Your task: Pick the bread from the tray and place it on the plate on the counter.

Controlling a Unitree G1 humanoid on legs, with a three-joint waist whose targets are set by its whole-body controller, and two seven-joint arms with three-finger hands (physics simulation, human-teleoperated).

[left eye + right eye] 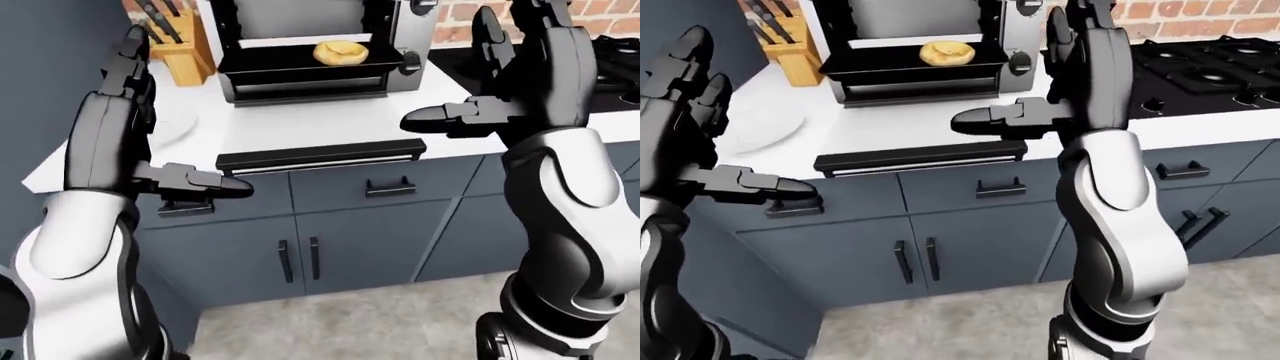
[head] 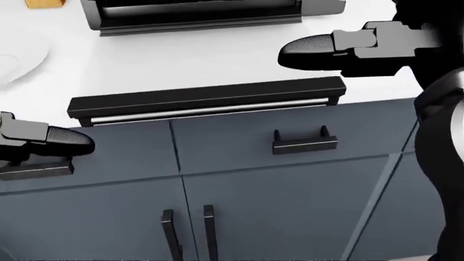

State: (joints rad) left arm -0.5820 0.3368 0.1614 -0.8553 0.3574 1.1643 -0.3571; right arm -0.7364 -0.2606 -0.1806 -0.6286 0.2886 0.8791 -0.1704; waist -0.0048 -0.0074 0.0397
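Observation:
The bread, a round golden roll, lies on the black tray pulled out of the toaster oven at the top of the left-eye view. The white plate lies on the white counter to the left of the oven, partly behind my left arm. My left hand is raised at the left, fingers up and thumb pointing right, open and empty, in front of the counter. My right hand is raised at the right, open and empty, with its thumb over the counter. Both hands are well short of the bread.
A knife block stands left of the oven. A black stove lies at the right. A long black bar runs along the counter edge above grey-blue drawers and cabinet doors. The floor is grey concrete.

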